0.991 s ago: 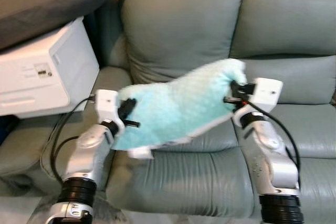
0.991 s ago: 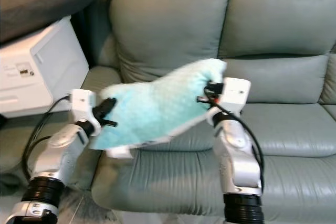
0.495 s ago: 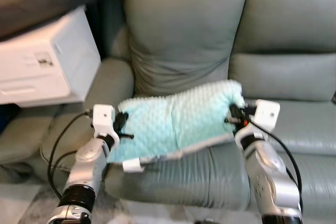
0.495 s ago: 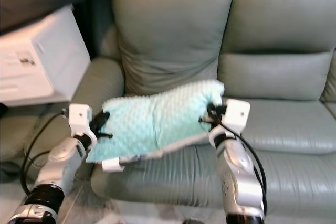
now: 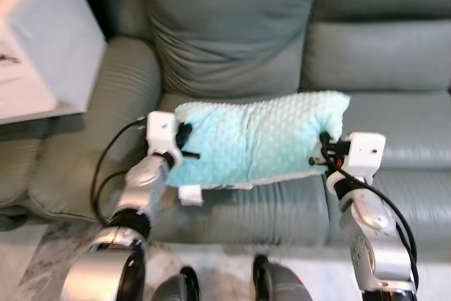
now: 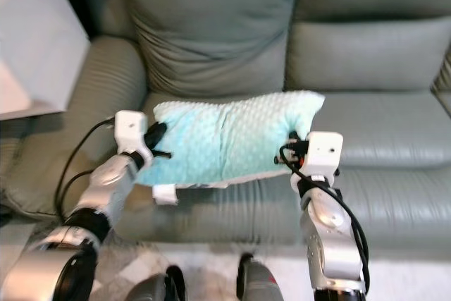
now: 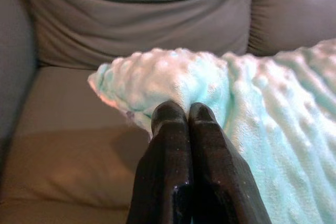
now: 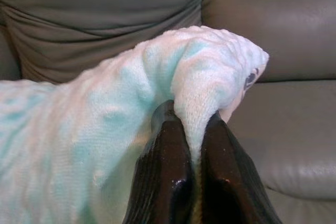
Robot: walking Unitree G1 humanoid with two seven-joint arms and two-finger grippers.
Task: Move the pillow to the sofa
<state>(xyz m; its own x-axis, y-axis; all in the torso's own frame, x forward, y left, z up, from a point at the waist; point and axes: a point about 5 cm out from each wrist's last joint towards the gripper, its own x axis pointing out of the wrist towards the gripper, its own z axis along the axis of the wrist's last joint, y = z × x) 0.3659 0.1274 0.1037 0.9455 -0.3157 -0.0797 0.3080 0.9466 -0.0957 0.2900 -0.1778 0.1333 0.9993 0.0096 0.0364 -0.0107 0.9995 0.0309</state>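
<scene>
- Left wrist view: left gripper [image 7: 187,109] pinched tight on one end of the mint-green dimpled plush pillow [image 5: 261,142].
- Right gripper [image 8: 190,121] clamps the other end's fabric fold.
- Pillow spans the two grippers, at the front of the grey-green leather sofa [image 5: 232,33] seat; contact unclear.
- Advice: push it further back, lower both ends level, release together.

Silver arms, white wrist blocks, black cables, black feet
</scene>
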